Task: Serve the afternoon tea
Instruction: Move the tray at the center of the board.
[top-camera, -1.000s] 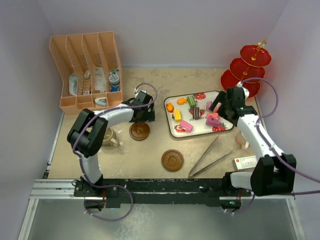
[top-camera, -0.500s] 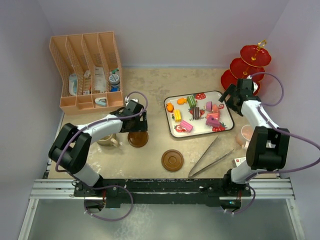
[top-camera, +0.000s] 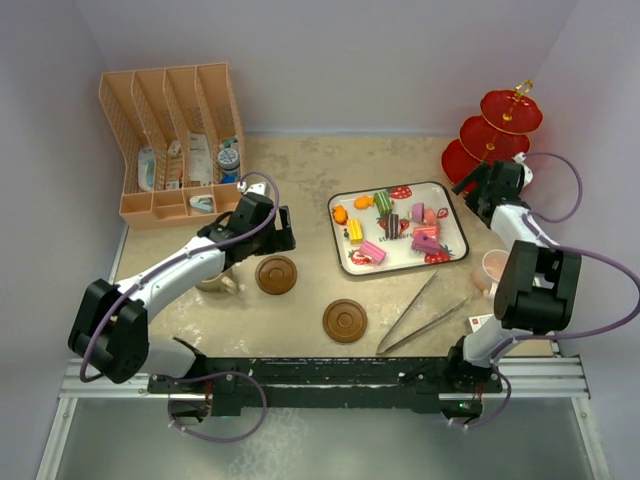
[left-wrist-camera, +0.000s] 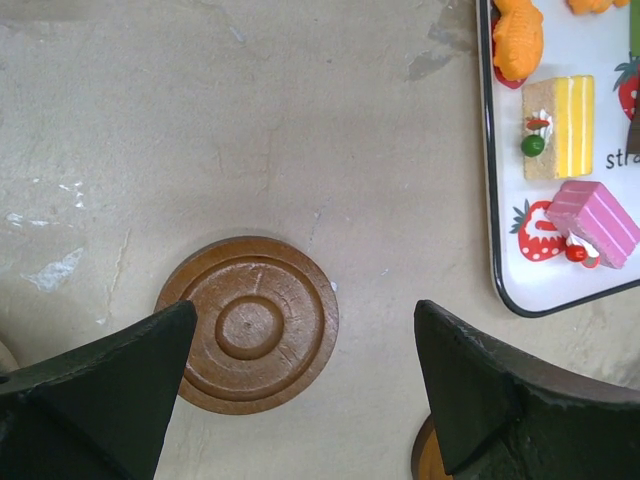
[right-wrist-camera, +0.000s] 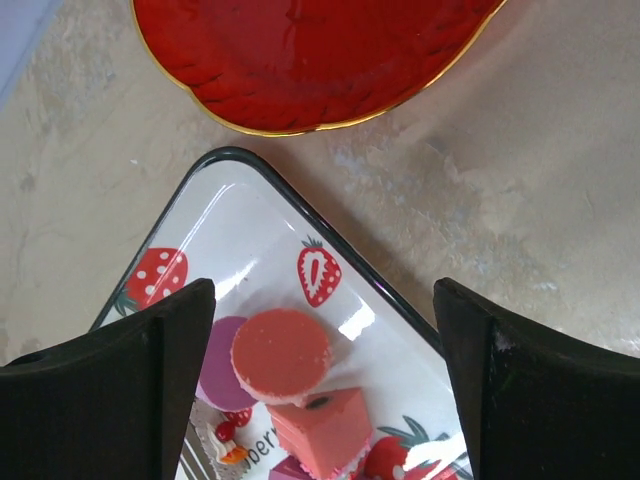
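So far, by our reading, nothing has been served. The tiers of the red stand (top-camera: 490, 140) that we can see carry nothing, and every sweet we can see lies on the tray (top-camera: 400, 260). Neither mug sits on a saucer: the tan mug (top-camera: 213, 280) is half hidden under the left arm, and the pink mug (top-camera: 492, 268) stands well apart at the right edge of the worktop (top-camera: 300, 180).

The left jaws are spread wide and hold nothing, hanging over the nearer-left saucer (left-wrist-camera: 247, 325). The second saucer (top-camera: 344, 321) lies apart, toward the arm bases. The right jaws are likewise parted and empty, above the tray corner just beside the stand's bottom tier (right-wrist-camera: 310, 60). A round pink cake (right-wrist-camera: 281, 353) sits below them. What remains, we judge, is nearly all of it: loading the stand and pairing mugs with saucers.

The saucers are brown discs with raised concentric rings and a dull, wood-like finish. The tray is glossy white with a dark rim and printed strawberries. The stand's tiers are shiny red with a gold, scalloped edge. The sweets look matte and blocky: a yellow layered slice (left-wrist-camera: 560, 125) and a pink striped block (left-wrist-camera: 595, 220). The worktop is mottled beige, like stone.
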